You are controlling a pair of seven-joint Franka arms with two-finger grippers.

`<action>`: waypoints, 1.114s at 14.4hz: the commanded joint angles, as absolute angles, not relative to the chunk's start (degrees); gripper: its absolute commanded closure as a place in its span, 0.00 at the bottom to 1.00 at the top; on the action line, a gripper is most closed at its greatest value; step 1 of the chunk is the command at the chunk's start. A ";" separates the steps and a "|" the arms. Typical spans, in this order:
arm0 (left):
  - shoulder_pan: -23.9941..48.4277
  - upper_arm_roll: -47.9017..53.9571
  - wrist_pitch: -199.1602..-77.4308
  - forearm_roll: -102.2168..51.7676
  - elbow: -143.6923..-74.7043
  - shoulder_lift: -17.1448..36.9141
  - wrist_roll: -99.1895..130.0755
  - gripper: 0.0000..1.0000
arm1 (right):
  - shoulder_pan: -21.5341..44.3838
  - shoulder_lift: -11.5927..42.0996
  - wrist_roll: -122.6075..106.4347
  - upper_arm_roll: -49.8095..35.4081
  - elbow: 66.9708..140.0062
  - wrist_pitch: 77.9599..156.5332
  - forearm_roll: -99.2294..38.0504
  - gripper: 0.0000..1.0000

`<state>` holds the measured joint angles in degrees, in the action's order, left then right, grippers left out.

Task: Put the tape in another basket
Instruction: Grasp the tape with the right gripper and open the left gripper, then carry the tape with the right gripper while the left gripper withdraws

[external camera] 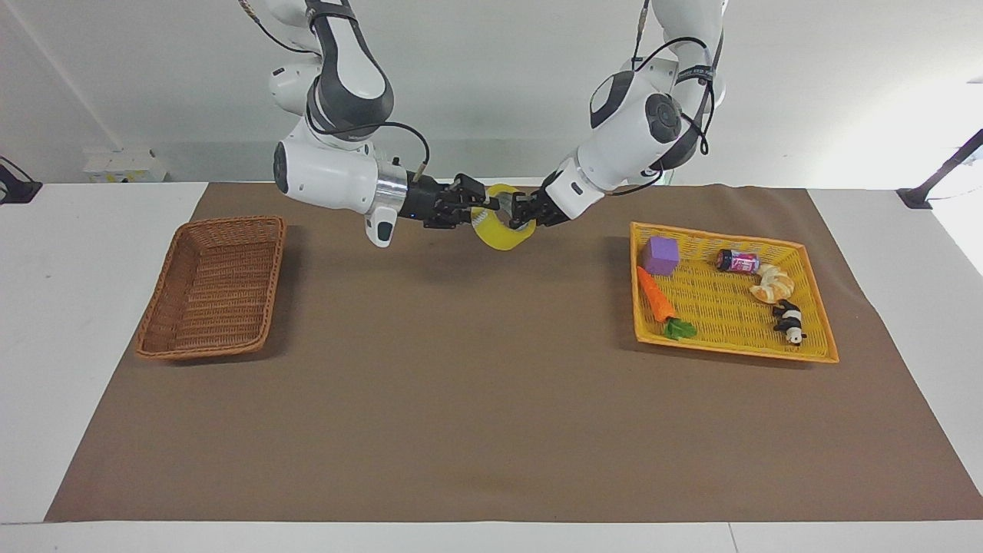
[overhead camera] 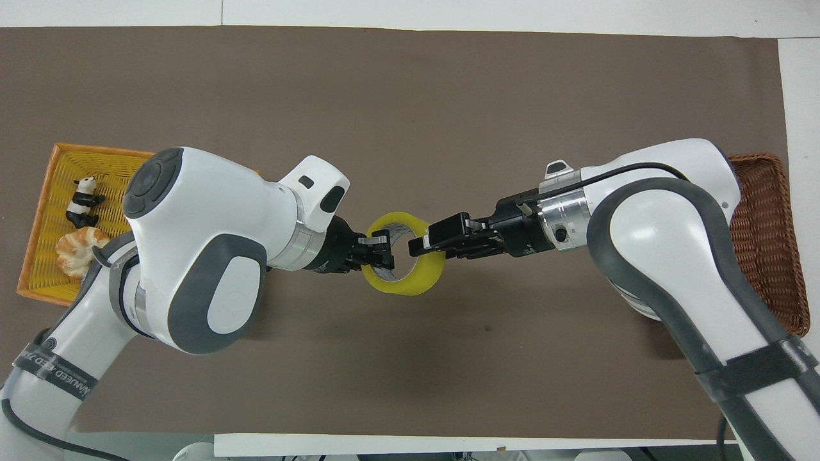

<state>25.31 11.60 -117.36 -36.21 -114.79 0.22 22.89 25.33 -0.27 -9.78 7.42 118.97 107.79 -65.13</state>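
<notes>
Tape [external camera: 501, 227] mid-handover above the mat: my left gripper [external camera: 516, 211] and right gripper [external camera: 484, 209] both clamp it. Next, left releases; right carries to basket [external camera: 211, 286].

Woven, glossy and matt surfaces

The tape [overhead camera: 410, 282] looks glossy translucent plastic; the basket [external camera: 211, 288] is rough brown wicker; a matt brown sheet [external camera: 491, 430] covers the smooth white bench [external camera: 69, 253].
</notes>
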 commanded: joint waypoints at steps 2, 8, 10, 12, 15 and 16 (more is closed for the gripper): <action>25.40 10.81 -117.25 -35.42 -115.58 -1.67 24.17 0.74 | 24.79 -1.58 -12.83 7.65 120.50 106.61 -62.49 1.00; 21.38 10.37 -112.08 -31.99 -111.36 -4.47 24.61 0.01 | 21.64 -1.58 -16.24 7.91 120.41 104.51 -62.32 1.00; 17.08 10.37 -109.61 -30.60 -111.27 -5.71 24.43 0.01 | 16.29 -1.58 -19.23 8.00 120.41 100.48 -60.83 1.00; 11.89 10.37 -108.20 -25.17 -111.36 -5.71 23.91 0.01 | 10.22 -1.32 -22.48 8.00 119.45 96.44 -57.32 1.00; 1.45 10.46 -106.88 -13.40 -111.45 -5.71 22.59 0.01 | -0.75 -0.97 -28.63 8.00 117.95 90.46 -51.52 1.00; -1.64 10.46 -105.66 -10.58 -111.36 -5.71 21.89 0.01 | -4.79 -0.79 -31.00 8.00 117.08 88.18 -49.68 1.00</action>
